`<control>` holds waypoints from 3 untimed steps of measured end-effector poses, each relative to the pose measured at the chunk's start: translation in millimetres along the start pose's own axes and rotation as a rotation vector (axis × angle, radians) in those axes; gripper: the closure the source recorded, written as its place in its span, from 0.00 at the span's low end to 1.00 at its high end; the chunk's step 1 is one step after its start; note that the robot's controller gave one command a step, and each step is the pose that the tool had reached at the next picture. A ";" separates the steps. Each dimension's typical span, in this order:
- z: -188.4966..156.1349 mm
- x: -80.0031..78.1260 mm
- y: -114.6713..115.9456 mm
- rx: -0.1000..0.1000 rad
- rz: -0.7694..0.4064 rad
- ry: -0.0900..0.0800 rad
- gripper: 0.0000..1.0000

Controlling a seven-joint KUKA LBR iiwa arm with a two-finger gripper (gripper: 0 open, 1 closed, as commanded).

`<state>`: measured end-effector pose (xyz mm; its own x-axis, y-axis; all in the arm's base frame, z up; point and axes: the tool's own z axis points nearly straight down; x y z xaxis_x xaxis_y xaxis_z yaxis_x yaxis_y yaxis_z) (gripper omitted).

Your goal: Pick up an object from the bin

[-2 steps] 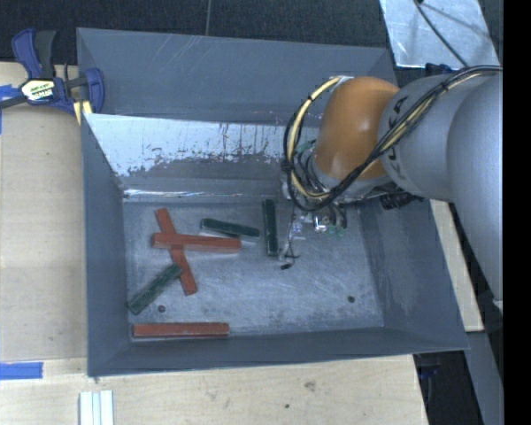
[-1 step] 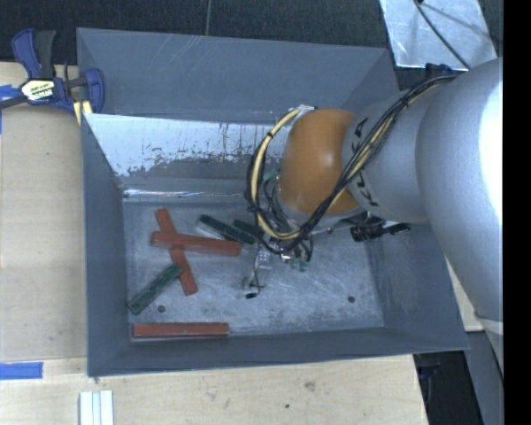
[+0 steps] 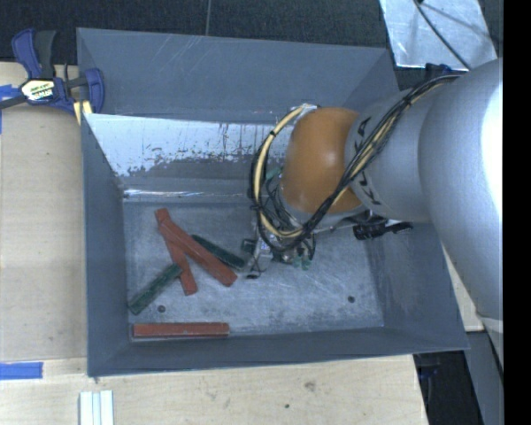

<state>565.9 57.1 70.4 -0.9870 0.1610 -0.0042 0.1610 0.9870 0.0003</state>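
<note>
Hand (image 3: 254, 264) sits low near the middle of the bin (image 3: 102, 264), under the arm's orange cover (image 3: 319, 162) — whether it is spread or pressed together I cannot tell. Its tip is at the right end of a dark green stick (image 3: 214, 251), just beside two crossed red-brown sticks (image 3: 181, 248). Another green stick (image 3: 156, 289) and a lone red-brown stick (image 3: 180, 329) lie nearer the front wall.

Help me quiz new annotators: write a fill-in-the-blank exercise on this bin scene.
1. The arm reaches into the grey bin from the view's ____.
2. The lone red-brown stick lies along the bin wall at the view's ____.
3. The crossed sticks just left of the gripper are red-brown and dark ____.

Missing words: right; bottom; green.
</note>
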 end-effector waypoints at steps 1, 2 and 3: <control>-0.1 -8.4 4.3 -0.001 0.002 0.000 1.00; -0.3 -16.6 -17.6 0.000 0.010 -0.004 1.00; -0.4 -7.8 -26.8 0.000 -0.004 0.000 1.00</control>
<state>569.3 29.4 70.9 -0.9877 0.1566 -0.0039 0.1566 0.9877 0.0004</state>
